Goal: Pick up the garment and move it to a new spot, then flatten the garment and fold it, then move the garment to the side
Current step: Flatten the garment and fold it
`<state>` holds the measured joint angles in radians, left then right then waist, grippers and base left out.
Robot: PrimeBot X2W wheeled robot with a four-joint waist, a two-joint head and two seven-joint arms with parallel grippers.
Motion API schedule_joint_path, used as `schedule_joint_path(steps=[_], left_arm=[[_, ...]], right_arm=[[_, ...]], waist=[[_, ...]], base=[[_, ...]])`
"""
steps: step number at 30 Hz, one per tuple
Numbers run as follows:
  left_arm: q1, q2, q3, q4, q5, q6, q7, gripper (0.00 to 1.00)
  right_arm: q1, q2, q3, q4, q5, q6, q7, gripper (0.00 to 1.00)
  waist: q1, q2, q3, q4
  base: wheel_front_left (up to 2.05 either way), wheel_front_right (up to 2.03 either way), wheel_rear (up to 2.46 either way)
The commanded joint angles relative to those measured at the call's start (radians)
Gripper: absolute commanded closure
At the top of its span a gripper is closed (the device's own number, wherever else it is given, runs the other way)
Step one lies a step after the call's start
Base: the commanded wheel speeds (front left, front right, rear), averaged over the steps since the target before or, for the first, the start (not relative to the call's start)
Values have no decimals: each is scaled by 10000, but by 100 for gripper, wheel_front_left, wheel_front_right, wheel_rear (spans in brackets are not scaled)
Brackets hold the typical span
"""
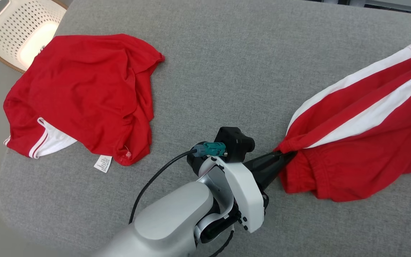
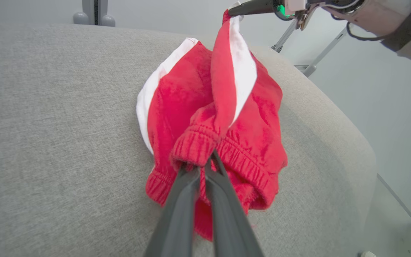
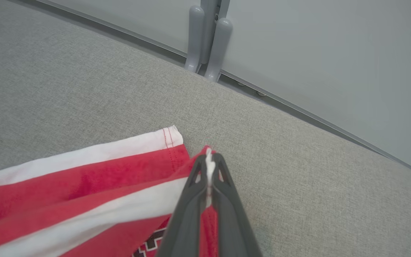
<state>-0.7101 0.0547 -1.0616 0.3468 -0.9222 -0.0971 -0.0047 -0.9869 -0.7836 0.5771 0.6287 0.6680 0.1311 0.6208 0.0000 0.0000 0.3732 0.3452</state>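
On the right of the table (image 1: 227,71), head view: red shorts (image 1: 362,142) stretch up-right, waistband pinched tight in the left pincer (image 1: 280,154); red shirt (image 1: 84,92) and basket (image 1: 13,32) well off left. Left wrist: same bite on the elastic. Right wrist: right pincer (image 3: 209,157) clamped on the hem corner.

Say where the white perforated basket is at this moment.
In the head view the white basket sits at the top left corner, past the edge of the grey surface, beside the red shirt on the robot's left.
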Motion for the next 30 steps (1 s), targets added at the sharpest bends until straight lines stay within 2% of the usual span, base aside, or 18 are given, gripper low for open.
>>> schedule_joint_path(steps=[1,14,15,16,17,18,22,30], left_arm=[[-252,17,6,82,13,0,-131,100],[-1102,-23,-488,391,-1000,288,-791,100],[-1178,-24,-572,445,-1063,326,-835,100],[-1233,-24,-623,507,-1131,409,-898,95],[-1266,-17,-679,619,-1205,493,-942,57],[-1332,-12,-778,741,-1214,568,-993,2],[-1468,-19,-1057,1115,-1232,739,-1190,0],[-1350,-18,-1202,1974,-1543,937,-1957,0]], right_arm=[[-217,-73,126,129,-58,-7,-207,100],[-986,-43,1112,1012,125,-7,-1300,100],[-1071,14,1087,1055,113,-7,-1567,58],[-1131,118,964,1254,223,-7,-1734,0],[-1104,240,993,1374,253,-7,-1825,0],[-1037,303,1145,1438,199,-7,-1857,0],[-1120,258,1243,1753,86,-13,-2258,0],[-724,772,1100,2744,295,-11,-3483,0]], waist=[[0,0,225,174],[0,0,757,368],[0,0,782,374],[0,0,806,376],[0,0,818,378],[0,0,820,373],[0,0,799,345],[0,0,265,87]], base=[[0,0,0],[0,0,0],[0,0,0],[0,0,0],[0,0,0],[0,0,0],[0,0,0],[0,0,0]])
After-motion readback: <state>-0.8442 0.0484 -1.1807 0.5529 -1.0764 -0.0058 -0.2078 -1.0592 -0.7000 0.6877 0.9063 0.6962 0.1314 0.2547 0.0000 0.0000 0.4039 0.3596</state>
